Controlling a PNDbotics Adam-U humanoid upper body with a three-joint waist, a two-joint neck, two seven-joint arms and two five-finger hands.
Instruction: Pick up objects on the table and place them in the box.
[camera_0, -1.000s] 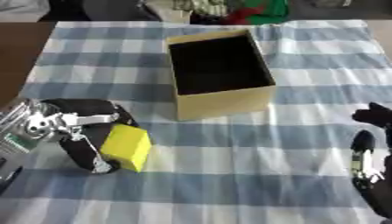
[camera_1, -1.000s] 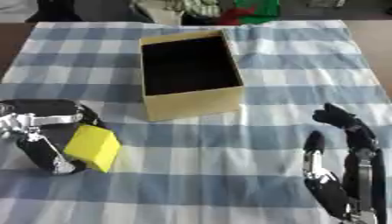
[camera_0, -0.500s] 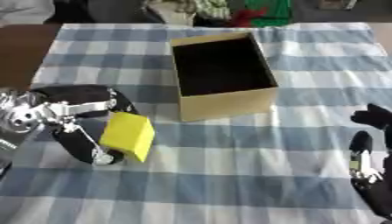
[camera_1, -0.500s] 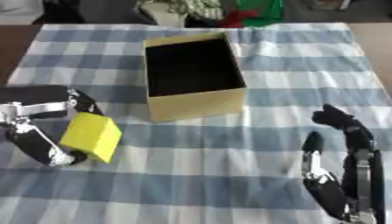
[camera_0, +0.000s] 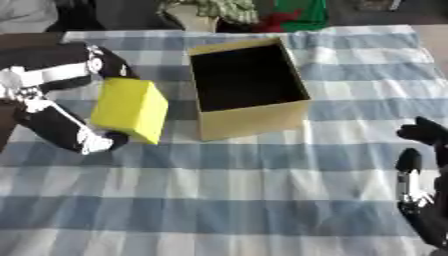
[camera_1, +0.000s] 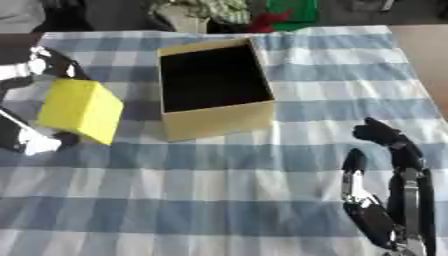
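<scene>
Yellow block, tilted, pinched in the left hand at the left side of the table, just beside the box and left of it. Held between curled dark fingers over the block's top back corner and the thumb under its lower edge. Seems lifted off the blue and white checked tablecloth, though hard to say for sure. Not touching the box, a narrow strip of cloth showing between the two.

Box open at the top, tan cardboard walls, dark inside, nothing made out in it. Standing upright near the middle of the table, slightly turned, its near wall facing the camera.

Right hand resting at the lower right corner, fingers pointing up and relaxed, thumb apart from them, holding nothing. Well apart from both the box and the block.

Beyond the far edge of the cloth, a pale pot of greenery with something green and something red beside it, blurred, all off the checked cloth.
</scene>
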